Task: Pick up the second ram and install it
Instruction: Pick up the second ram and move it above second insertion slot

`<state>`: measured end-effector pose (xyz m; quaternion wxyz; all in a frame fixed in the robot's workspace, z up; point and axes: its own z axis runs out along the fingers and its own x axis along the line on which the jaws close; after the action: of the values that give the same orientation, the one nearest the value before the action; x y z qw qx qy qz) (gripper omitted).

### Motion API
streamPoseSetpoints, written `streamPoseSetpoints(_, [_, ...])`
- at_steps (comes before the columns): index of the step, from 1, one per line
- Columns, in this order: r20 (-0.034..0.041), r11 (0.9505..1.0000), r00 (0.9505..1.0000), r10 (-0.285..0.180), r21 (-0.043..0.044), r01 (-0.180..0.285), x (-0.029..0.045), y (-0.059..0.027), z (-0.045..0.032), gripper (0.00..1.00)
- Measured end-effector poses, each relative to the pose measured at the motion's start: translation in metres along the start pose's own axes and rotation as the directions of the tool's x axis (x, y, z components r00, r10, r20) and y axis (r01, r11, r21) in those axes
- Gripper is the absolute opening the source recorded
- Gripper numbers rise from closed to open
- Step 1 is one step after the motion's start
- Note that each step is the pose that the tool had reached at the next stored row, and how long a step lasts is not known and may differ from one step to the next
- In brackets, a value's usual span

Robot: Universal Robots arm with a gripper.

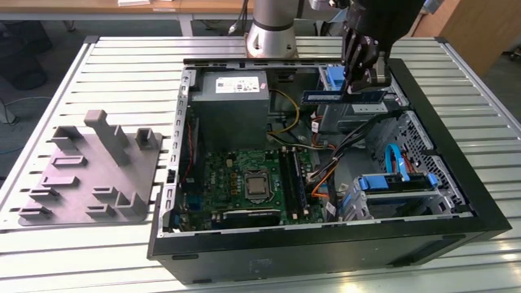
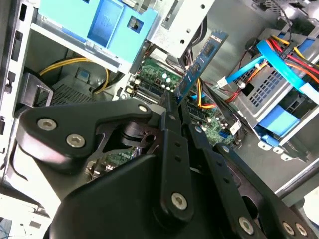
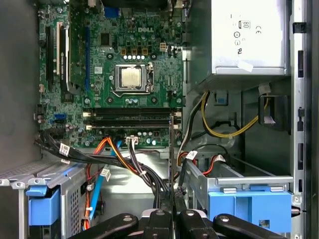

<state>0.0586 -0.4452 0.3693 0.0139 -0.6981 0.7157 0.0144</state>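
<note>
In the exterior view my gripper [image 1: 364, 84] hangs over the back right part of the open computer case [image 1: 456, 152], shut on the second ram [image 1: 326, 96]. The ram is a blue stick with a white label, held level and on its long edge, well above the motherboard [image 1: 244, 183]. The second wrist view has the ram [image 2: 199, 59] sticking out from between the black fingers [image 2: 169, 124]. It appears edge-on in the first wrist view as a thin dark line [image 3: 172, 159] above the gripper [image 3: 172, 213]. The memory slots [image 3: 129, 121] lie beside the processor socket [image 3: 131, 78].
A grey plastic tray [image 1: 89, 171] with upright posts lies on the slatted table at the exterior view's left. Inside the case are the power supply [image 1: 232, 101], blue drive brackets [image 1: 395, 183], and bundles of black, orange and yellow cables [image 3: 124, 162] between the slots and the drive bays.
</note>
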Motion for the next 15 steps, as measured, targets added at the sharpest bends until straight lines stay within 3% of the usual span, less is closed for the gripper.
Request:
streamPoseSetpoints(9, [0.0, 1.0, 1.0, 0.0, 0.0, 0.0, 0.0005, 0.0001, 0.0001, 0.14])
streamPoseSetpoints(15, [-0.0008, 1.0, 1.0, 0.0, 0.0, 0.0, 0.0063, 0.001, 0.0003, 0.14])
